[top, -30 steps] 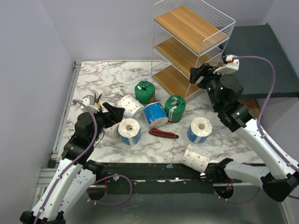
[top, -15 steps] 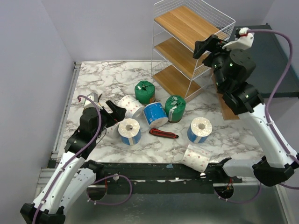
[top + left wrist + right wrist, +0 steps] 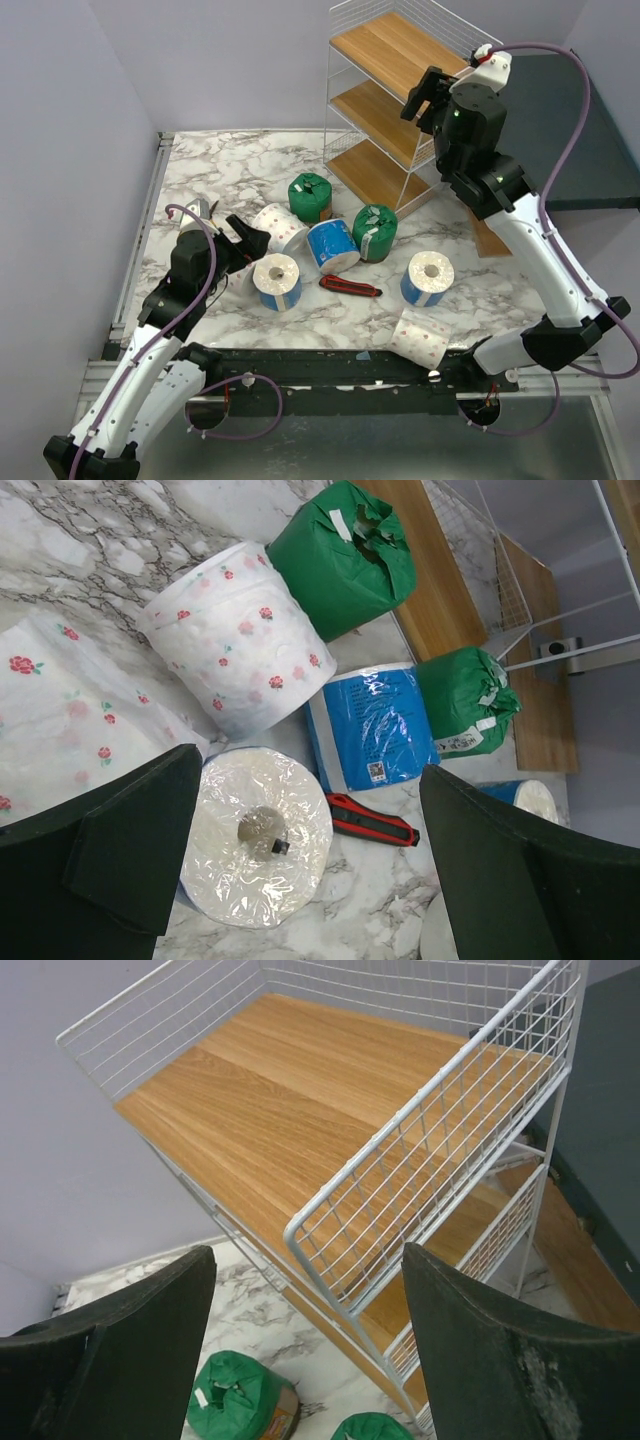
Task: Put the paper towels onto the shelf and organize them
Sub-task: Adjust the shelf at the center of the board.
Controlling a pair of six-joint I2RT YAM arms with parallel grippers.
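The white wire shelf (image 3: 410, 95) with three wooden tiers stands at the back right; its tiers are bare in the right wrist view (image 3: 330, 1090). Several paper towel rolls lie on the marble: two green (image 3: 310, 196) (image 3: 374, 231), a lying blue one (image 3: 332, 245), two upright blue ones (image 3: 277, 281) (image 3: 428, 277), and white dotted ones (image 3: 279, 228) (image 3: 420, 336). My left gripper (image 3: 245, 240) is open and empty, low over the upright blue roll (image 3: 255, 835). My right gripper (image 3: 420, 95) is open and empty, raised beside the shelf's top front corner (image 3: 300, 1235).
A red-and-black utility knife (image 3: 350, 287) lies between the rolls, also in the left wrist view (image 3: 370, 820). Yellow-handled pliers (image 3: 200, 212) lie at the left. A dark slab (image 3: 560, 120) stands right of the shelf. Grey walls close in on both sides.
My right arm has risen from beside the lowest tier to the shelf's top tier and swung left. My left arm shifted slightly, then held still. No roll has moved.
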